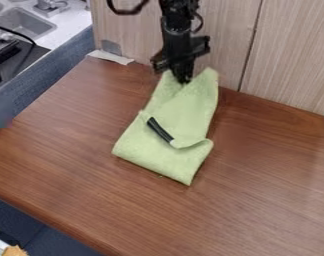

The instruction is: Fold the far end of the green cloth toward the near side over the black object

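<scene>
One wooden surface carried everything at hand, its near edge slanting down past a small orange-brown piece at the lower left corner. Upon it, near the middle, lay a light green cloth, with one blunt corner pointing towards the near side. Its near part was doubled into a broad band, and a curled flap rose at the right. Just past the band, a short black object rested aslant on the fabric, one end against the flap. By my judgement the folding stood part way: the near layers lay over one another, while the flap remained uneven and the far end rose in two loose peaks, neither flat nor squared. Between those peaks hung the black pincer, touching the cloth; whether it was wide, narrow or clamped on fabric, I could not tell. Beyond stood a pale wood-grain panel, with a whitish strip at its foot, and farther off at the upper left a sink
</scene>
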